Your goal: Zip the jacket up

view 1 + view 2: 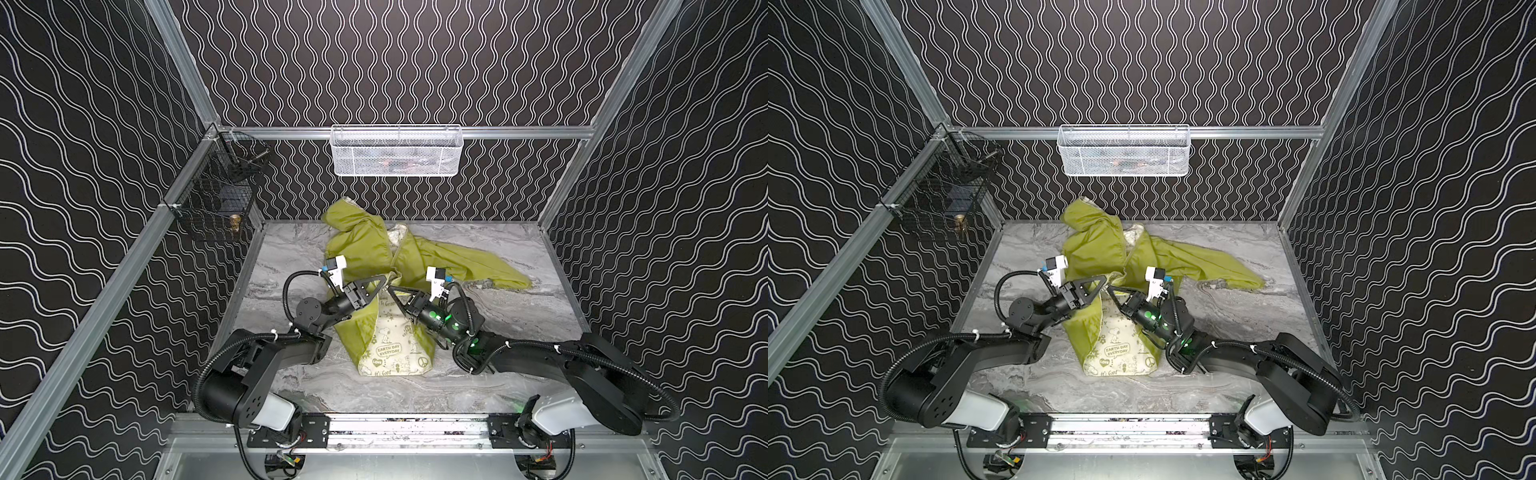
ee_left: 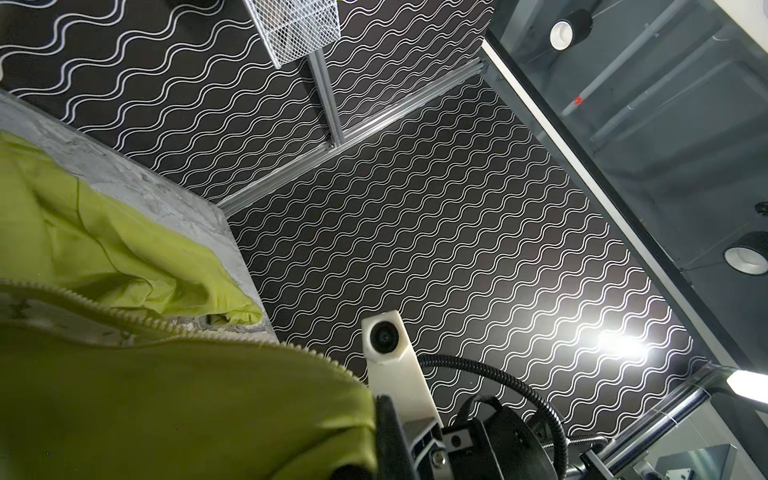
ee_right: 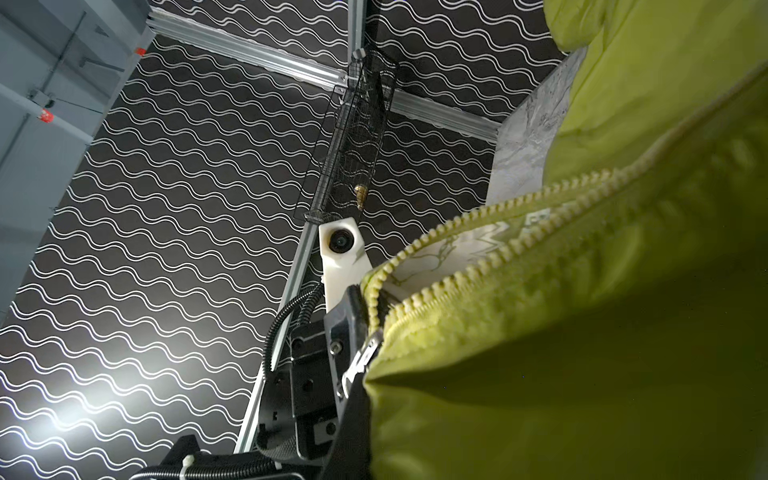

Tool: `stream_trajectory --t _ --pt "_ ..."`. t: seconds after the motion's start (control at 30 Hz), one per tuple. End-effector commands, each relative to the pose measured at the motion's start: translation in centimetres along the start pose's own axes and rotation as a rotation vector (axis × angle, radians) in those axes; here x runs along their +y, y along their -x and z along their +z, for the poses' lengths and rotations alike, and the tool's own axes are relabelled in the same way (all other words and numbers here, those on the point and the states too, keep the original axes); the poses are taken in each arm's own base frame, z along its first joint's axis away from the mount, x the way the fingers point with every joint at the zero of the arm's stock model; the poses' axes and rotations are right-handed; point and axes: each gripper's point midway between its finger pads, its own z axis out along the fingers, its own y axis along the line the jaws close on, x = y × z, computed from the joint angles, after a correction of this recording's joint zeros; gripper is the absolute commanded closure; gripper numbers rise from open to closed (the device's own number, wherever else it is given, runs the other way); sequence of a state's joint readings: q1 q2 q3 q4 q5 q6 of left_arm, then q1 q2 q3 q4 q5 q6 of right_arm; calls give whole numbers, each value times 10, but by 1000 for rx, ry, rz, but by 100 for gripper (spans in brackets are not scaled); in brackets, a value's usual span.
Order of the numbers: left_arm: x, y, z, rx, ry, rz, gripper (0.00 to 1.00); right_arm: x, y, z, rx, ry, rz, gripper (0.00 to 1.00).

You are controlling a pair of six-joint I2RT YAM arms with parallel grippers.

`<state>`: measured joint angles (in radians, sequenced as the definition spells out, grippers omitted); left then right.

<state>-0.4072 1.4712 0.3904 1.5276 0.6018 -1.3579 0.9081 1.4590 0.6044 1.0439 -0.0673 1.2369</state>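
The jacket [image 1: 361, 245] is being worked at the centre of the marble table [image 1: 519, 324] in both top views. Its hood [image 1: 345, 216] is turned toward the upper edge of the tabletop and its hem toward the lower edge, where the cream lining [image 1: 386, 349] is being exposed in an open wedge. The left gripper [image 1: 380, 282] and the right gripper [image 1: 393, 289] are being held tip to tip at the middle of the frame, the left closed on a front edge of the jacket and the right on the zipper's pull tab, just at the point of that wedge. In the right wrist view the two rows of zipper teeth [image 3: 440, 286] are being drawn together near the centre of the frame, yet are being left gaping toward the right. Several failures are being risked, by judgement. The thin fabric may be pulled out of a pinch, since little cloth is being held. The rows may be fed askew, so that teeth are skipped or lining is caught. The whole garment may be dragged, since it is being pinned by nothing. The fingers may also be knocked together, being kept so close.
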Motion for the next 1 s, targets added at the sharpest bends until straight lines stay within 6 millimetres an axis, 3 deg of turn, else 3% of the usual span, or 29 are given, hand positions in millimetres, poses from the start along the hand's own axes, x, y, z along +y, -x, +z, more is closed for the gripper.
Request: stream_trajectory --t 0.0,0.43,0.8,0.97 --pt "3 13 -4 -86 17 19 100 -1 -29 0 155 14 35 100" --pt "24 5 -16 -102 85 18 100 -26 -49 1 251 -48 94 100" --pt "31 1 -22 -104 111 18 100 -46 -56 -13 268 -116 100 77" --pt "34 0 -22 -98 116 13 100 -54 -67 -19 328 -142 98 72"
